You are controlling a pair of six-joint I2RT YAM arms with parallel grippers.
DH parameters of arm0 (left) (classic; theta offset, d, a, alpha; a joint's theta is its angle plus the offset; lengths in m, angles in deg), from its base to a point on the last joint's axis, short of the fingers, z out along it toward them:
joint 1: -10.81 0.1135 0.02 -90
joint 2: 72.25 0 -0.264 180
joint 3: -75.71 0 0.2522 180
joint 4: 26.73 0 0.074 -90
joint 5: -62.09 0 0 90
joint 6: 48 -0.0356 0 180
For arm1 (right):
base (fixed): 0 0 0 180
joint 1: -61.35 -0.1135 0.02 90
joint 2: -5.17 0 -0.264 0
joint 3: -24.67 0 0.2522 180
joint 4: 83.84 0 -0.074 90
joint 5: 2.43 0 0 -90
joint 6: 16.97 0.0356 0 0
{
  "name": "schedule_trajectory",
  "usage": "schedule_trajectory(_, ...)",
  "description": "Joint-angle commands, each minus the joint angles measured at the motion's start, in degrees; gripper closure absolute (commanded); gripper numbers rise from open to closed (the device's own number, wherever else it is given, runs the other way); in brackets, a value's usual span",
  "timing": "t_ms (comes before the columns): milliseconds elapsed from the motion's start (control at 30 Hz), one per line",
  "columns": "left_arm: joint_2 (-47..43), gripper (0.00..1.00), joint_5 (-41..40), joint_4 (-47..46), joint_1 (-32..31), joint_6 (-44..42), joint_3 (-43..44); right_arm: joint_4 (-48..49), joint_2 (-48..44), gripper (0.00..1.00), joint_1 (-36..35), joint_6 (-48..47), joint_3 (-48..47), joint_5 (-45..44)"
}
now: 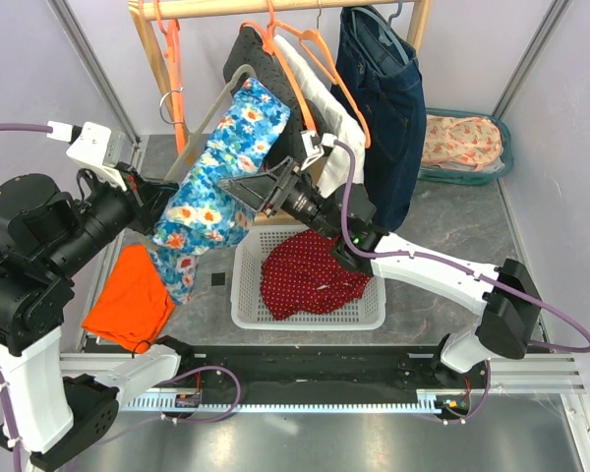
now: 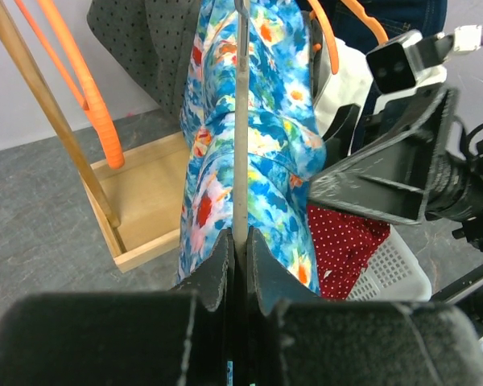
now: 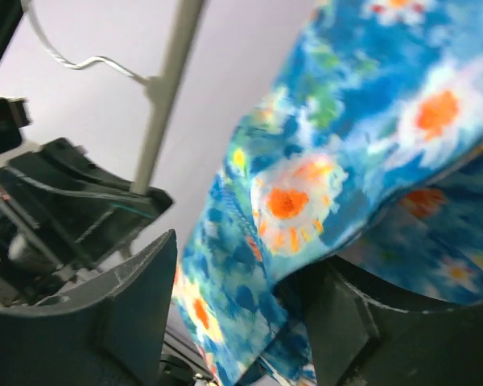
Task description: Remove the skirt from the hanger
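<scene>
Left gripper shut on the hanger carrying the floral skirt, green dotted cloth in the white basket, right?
Not green: the dotted cloth in the white basket is red, as the top external view shows. The left gripper is shut on the hanger.

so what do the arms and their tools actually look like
The left arm and right arm share a look: white links, bulky black joints, a purple cable along each. The left tool and right tool are black, with wedge-shaped fingers and a white camera block behind.
</scene>
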State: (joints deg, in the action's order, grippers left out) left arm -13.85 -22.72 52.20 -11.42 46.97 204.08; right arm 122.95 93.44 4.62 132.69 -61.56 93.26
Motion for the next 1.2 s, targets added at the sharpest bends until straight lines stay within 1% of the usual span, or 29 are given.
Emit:
schedule_trajectory(0, -0.1, 0.98, 2.0, -4.6, 0.0, 1.7, -0.2, 7.4, 0.2, 0.36, 0.0, 3.2, -4.6, 5.5)
schedule_trajectory(100, 0.1, 0.98, 2.2, -4.9, 0.0, 1.8, 0.2, 5.2, 0.0, 0.50, 0.0, 1.5, -6.0, 5.3)
schedule_trajectory(133, 0.2, 0.98, 2.0, -4.9, 0.1, 1.8, 0.1, 2.9, -0.1, 0.64, 0.0, 0.9, -7.5, 5.6)
schedule_trajectory(167, 0.2, 0.98, 1.8, -5.0, 0.0, 1.7, 0.0, 1.1, -0.5, 0.72, 0.0, -0.1, -8.5, 5.9)
schedule_trajectory(200, 0.4, 0.98, 1.1, -5.0, 0.1, 1.6, -0.2, -0.9, -0.8, 0.80, -0.3, -3.3, -9.6, 5.8)
schedule_trajectory(233, 0.5, 0.98, 0.6, -5.1, 0.0, 1.6, -0.6, -7.4, -2.0, 0.95, -0.7, -6.4, -12.9, 5.3)
schedule_trajectory(267, 0.5, 0.98, 0.0, -5.1, 0.1, 1.7, -0.9, -11.7, -2.7, 1.00, -2.6, -10.0, -15.1, 2.6)
schedule_trajectory(300, 0.7, 0.98, -0.5, -5.3, 0.1, 1.8, -1.1, -16.6, -3.4, 1.00, -4.2, -20.3, -17.7, -0.1)
schedule_trajectory(333, 1.0, 0.98, -1.1, -5.7, 0.0, 1.8, -1.6, -26.6, -4.4, 1.00, -6.4, -25.7, -24.0, -3.4)
schedule_trajectory(367, 1.3, 0.98, -2.1, -5.8, 0.0, 1.6, -1.8, -30.7, -4.7, 1.00, -10.7, -30.5, -27.1, -10.2)
schedule_trajectory(400, 1.5, 0.98, -2.7, -6.0, 0.0, 1.6, -2.2, -34.1, -4.8, 1.00, -12.9, -38.9, -30.0, -12.7)
schedule_trajectory(433, 1.7, 0.98, -3.2, -6.5, 0.0, 1.5, -2.4, -38.6, -5.3, 1.00, -14.6, -41.7, -34.8, -14.5)
schedule_trajectory(467, 2.1, 0.98, -4.3, -6.9, 0.0, 1.5, -2.8, -40.3, -5.6, 1.00, -17.3, -44.2, -36.8, -17.5)
schedule_trajectory(500, 2.3, 0.98, -4.6, -7.1, 0.1, 1.4, -3.2, -42.8, -6.2, 1.00, -18.6, -48.0, -39.5, -18.9)
schedule_trajectory(533, 2.3, 0.98, -4.8, -7.9, 0.1, 1.4, -3.6, -43.3, -7.7, 1.00, -20.0, -50.0, -40.3, -20.4)
schedule_trajectory(567, 2.6, 0.98, -6.3, -8.3, 0.0, 1.4, -4.0, -43.7, -8.5, 1.00, -22.2, -51.4, -40.6, -21.6)
schedule_trajectory(667, 2.4, 0.98, -8.3, -10.8, 0.0, 0.8, -6.4, -44.8, -12.8, 1.00, -25.7, -55.5, -40.0, -25.5)
schedule_trajectory(700, 2.4, 0.98, -8.6, -11.1, 0.0, 0.6, -7.5, -44.7, -14.0, 1.00, -26.2, -56.1, -38.4, -26.9)
schedule_trajectory(900, 3.0, 0.98, -10.9, -13.4, 0.0, -0.4, -10.1, -45.3, -23.6, 1.00, -27.0, -57.5, -30.1, -33.2)
schedule_trajectory(933, 3.0, 0.98, -11.2, -13.7, 0.1, -0.6, -10.5, -44.8, -26.5, 1.00, -27.1, -57.5, -29.1, -34.3)
schedule_trajectory(1000, 2.9, 0.98, -12.1, -14.8, 0.0, -0.9, -11.9, -44.2, -30.4, 1.00, -27.0, -58.0, -27.7, -34.5)
schedule_trajectory(1067, 3.0, 0.98, -13.1, -15.9, 0.0, -1.2, -13.0, -44.8, -32.2, 1.00, -27.0, -58.4, -28.2, -33.8)
schedule_trajectory(1167, 3.4, 0.98, -14.0, -16.7, 0.1, -1.2, -13.8, -49.0, -31.9, 1.00, -27.0, -58.7, -32.7, -32.9)
